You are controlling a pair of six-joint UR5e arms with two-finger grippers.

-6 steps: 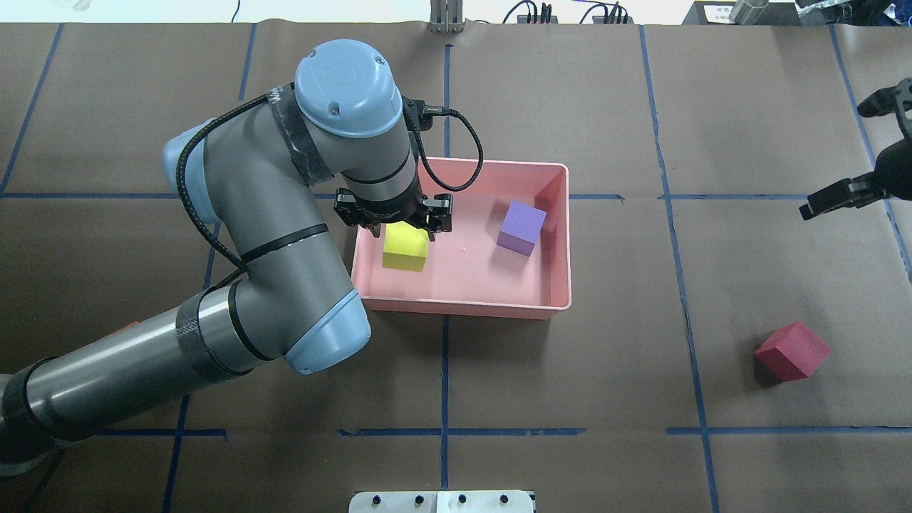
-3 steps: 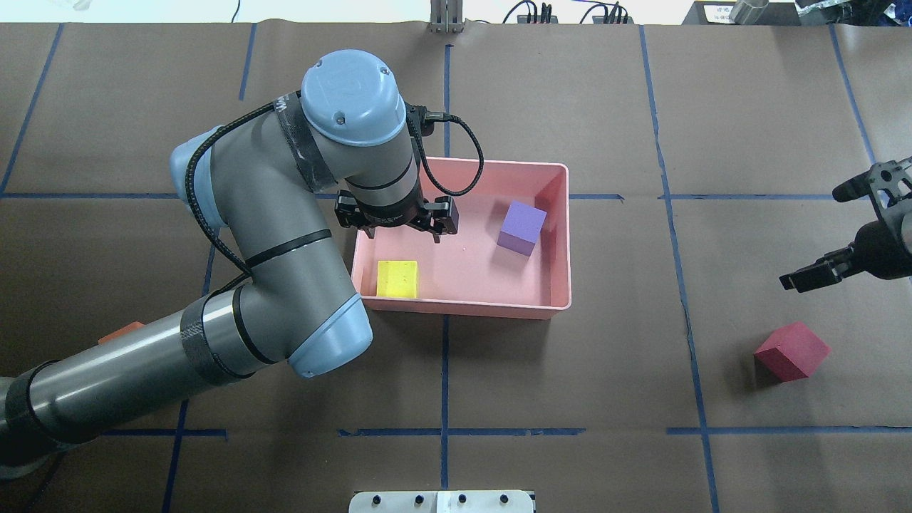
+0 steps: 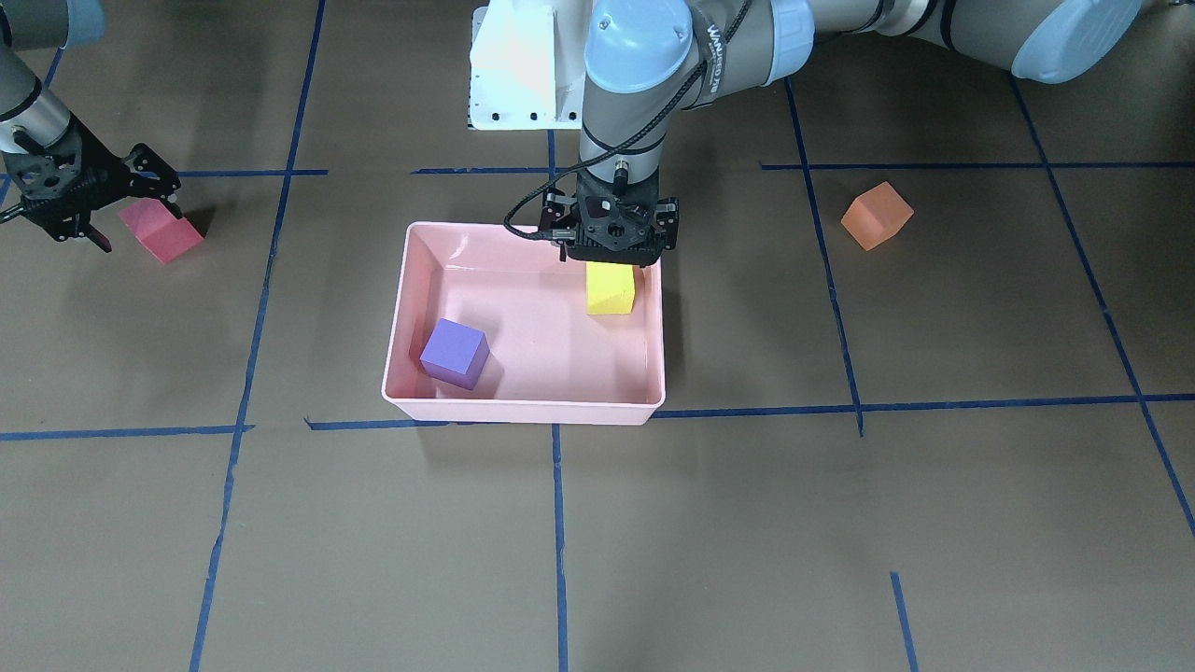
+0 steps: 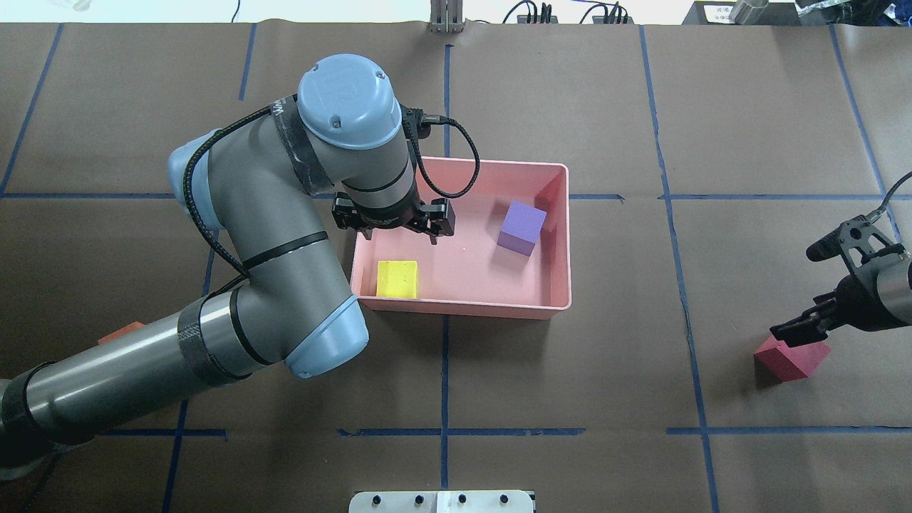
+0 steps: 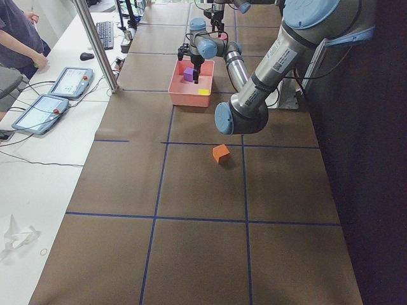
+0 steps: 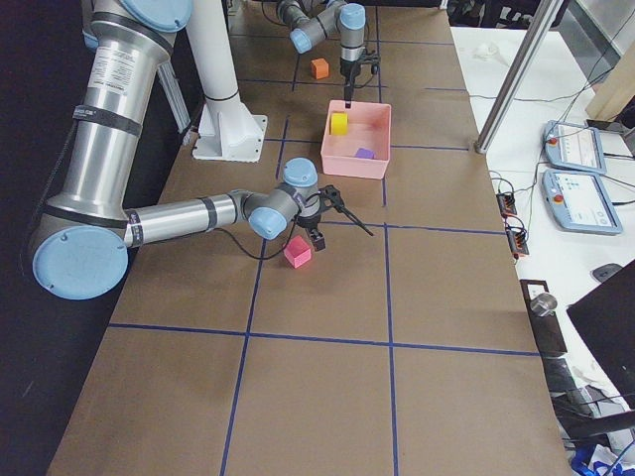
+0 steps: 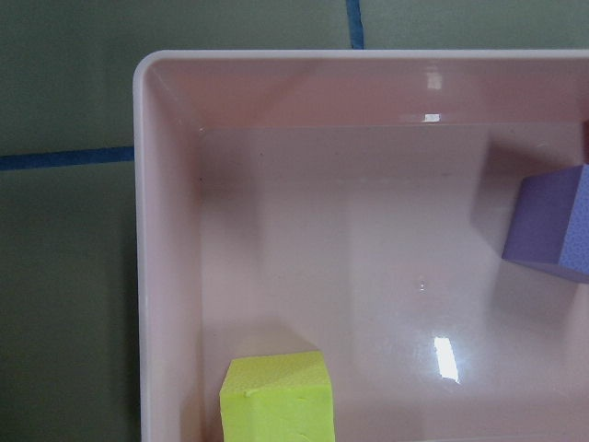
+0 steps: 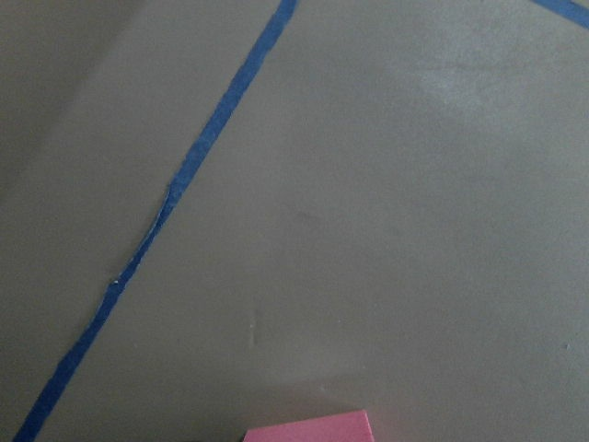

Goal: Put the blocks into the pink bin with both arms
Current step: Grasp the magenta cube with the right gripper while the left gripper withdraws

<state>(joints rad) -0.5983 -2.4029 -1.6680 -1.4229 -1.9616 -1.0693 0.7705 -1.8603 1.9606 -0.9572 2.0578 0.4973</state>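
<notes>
Pink bin point(image 4: 463, 308) sits mid-table, long axis running left to right across my front. Two blocks in, two out.

Left gripper point(image 4: 399, 232) hangs over the bin's left end, above the floor. Jaws spread, nothing between them: released. Its wrist camera looks straight down into the bin and shows no finger.

Right gripper point(image 4: 795, 292) is low over the table, well off to the bin's right, tilted. Jaws are wide apart and grasp nothing. In the overhead view the finger nearer me overlaps the red block's top edge; I cannot tell if it touches.

Purple block point(image 4: 521, 226) rests on the bin floor at the right end, near the right wall, turned a little off square.

Yellow block point(image 4: 397, 278) lies flat on the bin floor in the near left corner, just beside both walls, apart from my left gripper.

Red block point(image 4: 792, 360) is on the table, right of the bin and nearer me than it, well apart. My right gripper is just over it, but the wrist camera catches only the block's edge at the bottom of its frame. Judgement: jaws not yet astride it. This one belongs to the right arm, and the carry to the bin runs leftward and away from me.

Orange block point(image 3: 876, 216) is on the table off the bin's left, well apart, mostly hidden under my left forearm from overhead. Left arm is nearer, so likely its next pick.
</notes>
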